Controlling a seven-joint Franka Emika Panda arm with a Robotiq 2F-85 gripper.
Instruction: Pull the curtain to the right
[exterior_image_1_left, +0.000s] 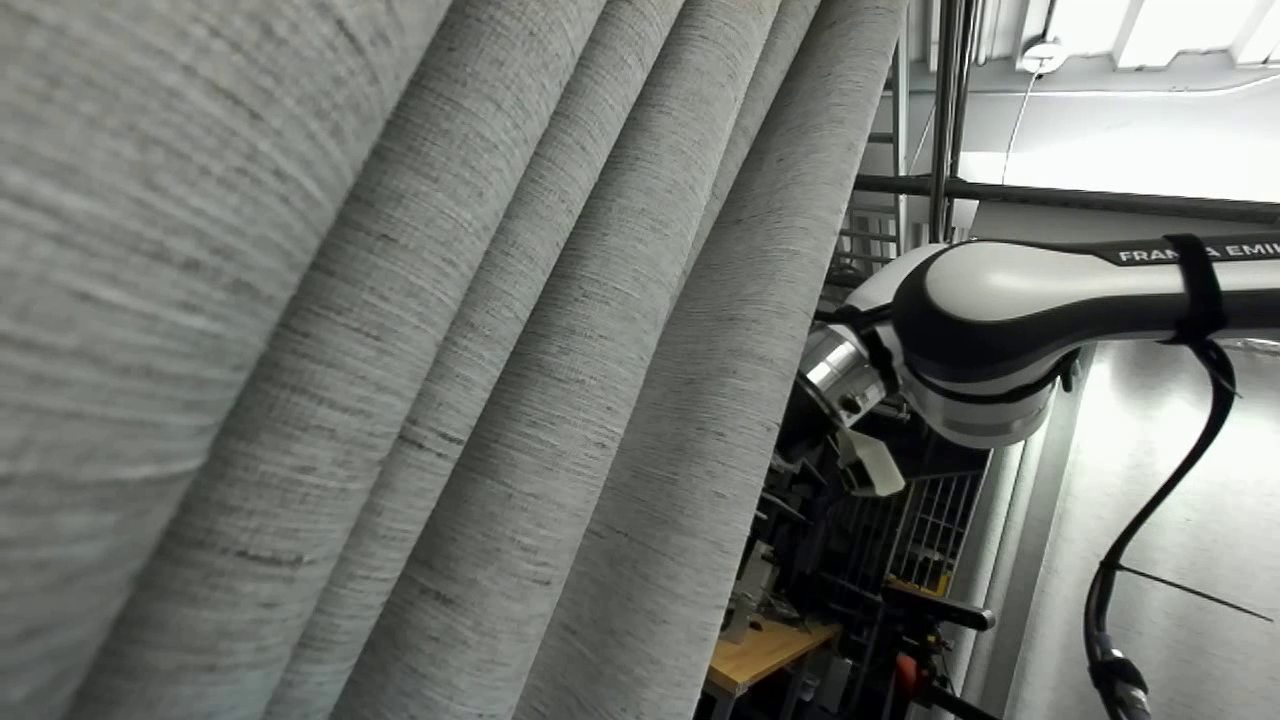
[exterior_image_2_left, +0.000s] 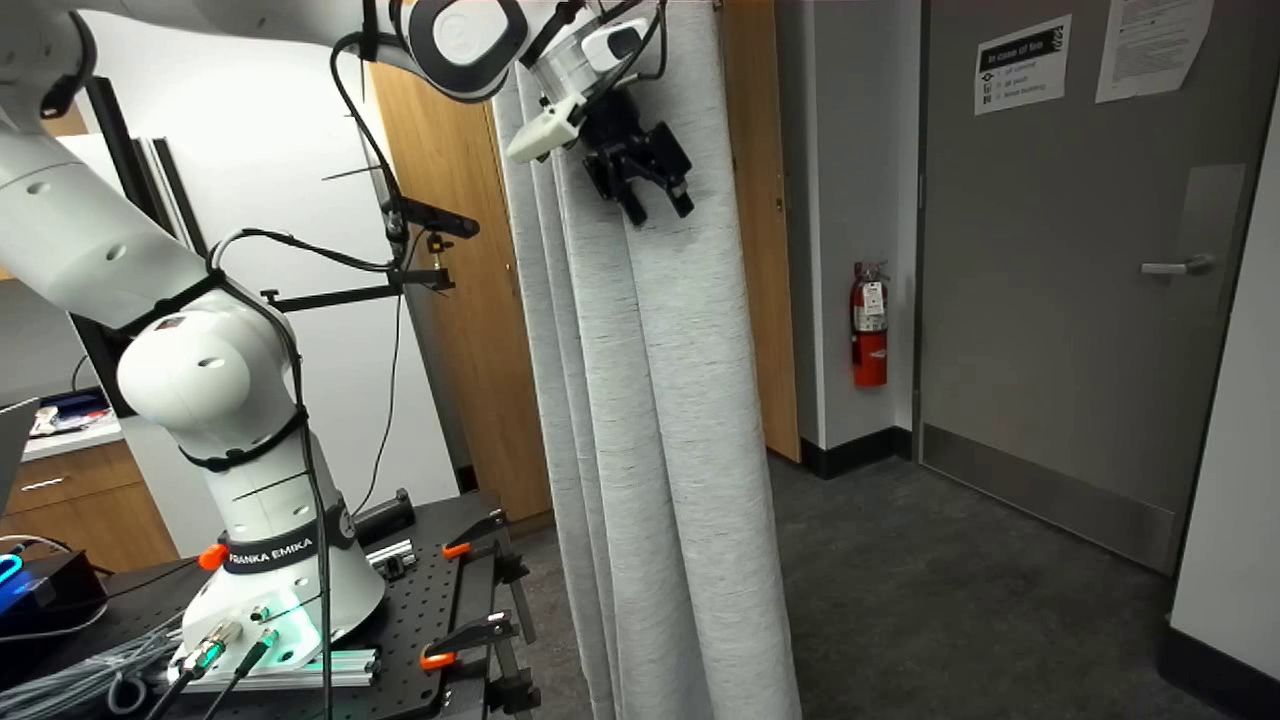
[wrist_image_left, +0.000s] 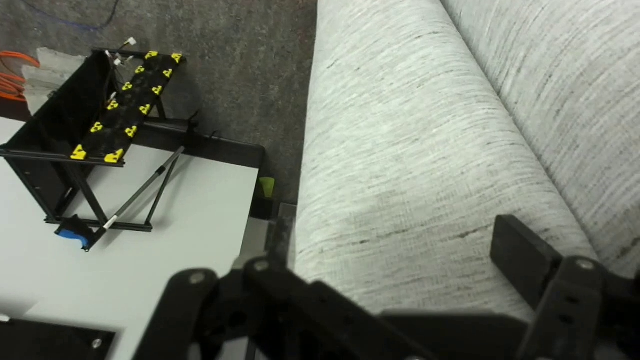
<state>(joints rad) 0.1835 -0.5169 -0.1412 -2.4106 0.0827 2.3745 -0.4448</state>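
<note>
The curtain (exterior_image_1_left: 560, 380) is a very large light grey pleated drape. It fills the left and middle of this exterior view, and it hangs in long folds in an exterior view (exterior_image_2_left: 690, 400). My gripper (exterior_image_2_left: 658, 213) is black and open, at the upper part of the curtain, with its fingers pointing down. In the wrist view the curtain (wrist_image_left: 400, 125) fills the right half. The open gripper (wrist_image_left: 395, 227) has one finger by the curtain's edge and the other over a fold. Whether the fingers touch the fabric I cannot tell. Elsewhere the curtain hides most of the gripper.
A camera on a bracket (exterior_image_2_left: 430, 218) stands beside the arm's base. The base sits on a black perforated table (exterior_image_2_left: 425, 570). Wooden panels (exterior_image_2_left: 765, 250) stand behind the curtain. A fire extinguisher (exterior_image_2_left: 870, 325) and a grey door (exterior_image_2_left: 1070, 300) are beyond. A black frame (wrist_image_left: 125, 105) stands on the floor.
</note>
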